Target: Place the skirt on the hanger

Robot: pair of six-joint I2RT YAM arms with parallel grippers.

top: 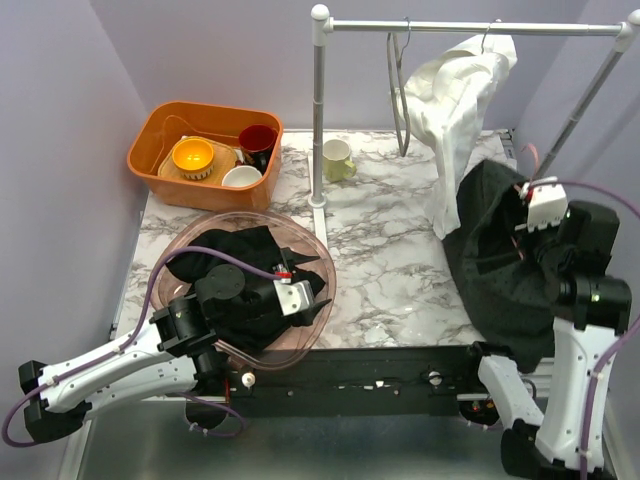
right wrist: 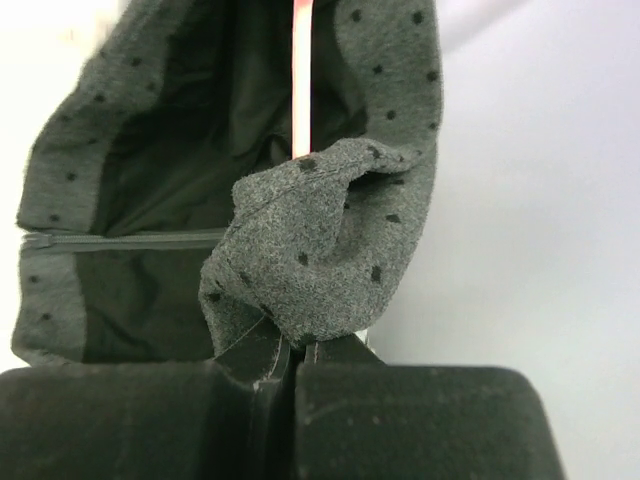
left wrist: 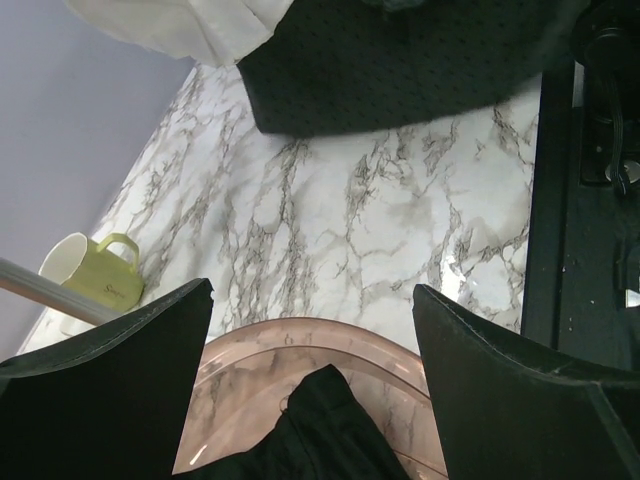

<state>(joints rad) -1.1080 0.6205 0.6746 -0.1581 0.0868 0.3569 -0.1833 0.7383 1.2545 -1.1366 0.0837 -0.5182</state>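
In the top external view, the skirt (top: 495, 265) is held up over the right edge of the table (top: 390, 250), near its near right corner, by the right gripper (top: 524, 222), which is clamped on an upper edge of the cloth; it is judged to be lifted this way so that the fabric falls free and its top can be settled on the pink hanger; the long axis of the skirt runs from the pinched edge down toward the near edge of the table, the hem end lowest; the left gripper (top: 322, 298) is parked with its jaws spread wide and nothing between them, over the pink bowl (top: 325, 250) at the near left, in which a black cloth (top: 240, 250) lies, probably kept ready to help. In the left wrist view, both black fingers (left wrist: 120, 400) are seen well apart above the bowl's rim, and the dotted skirt is seen across the table at the opposite edge. In the right wrist view, the fingertips (right wrist: 400, 420) are pressed together on a grey dotted fold (right wrist: 310, 250); a zip (right wrist: 120, 240) and the dark inside are shown, so the open waist end is judged to be uppermost; the pink strip (right wrist: 302, 70) behind is part of the hanger.
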